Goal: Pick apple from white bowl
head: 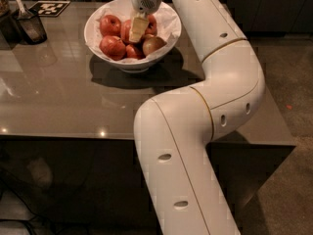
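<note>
Finds the tool down inside the white bowl, over the middle of the pile, at the end of the white arm reaching across the worktop. Cannot tell whether open, closed or gripping anything. Places the apple directly under the tool, partly covered by it and packed close among other red apples on the crinkled paper lining. Notes a tan apple just beside, toward the near right of the bowl; not the one wanted. Judges the step in hand to be opening the tool, with no lift evident yet.

Recommends as follows. Centre on the widest part of the apple rather than the sloping shoulder, to guard against a slip upward out of a high pinch. Close firmly, short of bruising. Lift straight up and slowly, to avoid dragging neighbours or snagging the paper. Keep off the bowl wall: tapered toward the base, probably easy to tip under a sideways push. Confirm the hold before carrying away over the worktop.
</note>
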`<state>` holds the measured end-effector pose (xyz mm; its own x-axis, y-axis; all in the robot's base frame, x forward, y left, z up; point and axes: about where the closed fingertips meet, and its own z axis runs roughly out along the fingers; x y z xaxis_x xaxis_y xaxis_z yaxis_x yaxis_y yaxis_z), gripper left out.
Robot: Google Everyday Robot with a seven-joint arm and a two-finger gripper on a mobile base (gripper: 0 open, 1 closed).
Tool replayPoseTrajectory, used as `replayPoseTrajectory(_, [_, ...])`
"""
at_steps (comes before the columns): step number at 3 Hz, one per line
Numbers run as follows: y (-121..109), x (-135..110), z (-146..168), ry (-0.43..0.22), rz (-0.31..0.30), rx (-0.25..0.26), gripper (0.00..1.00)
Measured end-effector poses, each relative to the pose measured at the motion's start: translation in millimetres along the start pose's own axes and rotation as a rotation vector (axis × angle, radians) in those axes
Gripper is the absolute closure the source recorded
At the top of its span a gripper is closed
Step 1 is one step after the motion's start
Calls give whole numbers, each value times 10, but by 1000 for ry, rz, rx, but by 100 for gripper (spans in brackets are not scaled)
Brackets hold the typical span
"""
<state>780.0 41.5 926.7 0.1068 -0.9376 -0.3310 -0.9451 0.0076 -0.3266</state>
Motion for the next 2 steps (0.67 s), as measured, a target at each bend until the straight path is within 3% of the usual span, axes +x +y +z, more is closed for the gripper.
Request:
replayPoseTrajectory(1, [8,62,151,33,50,-9,0])
replayPoseTrajectory(2, [8,62,150,33,50,-9,0])
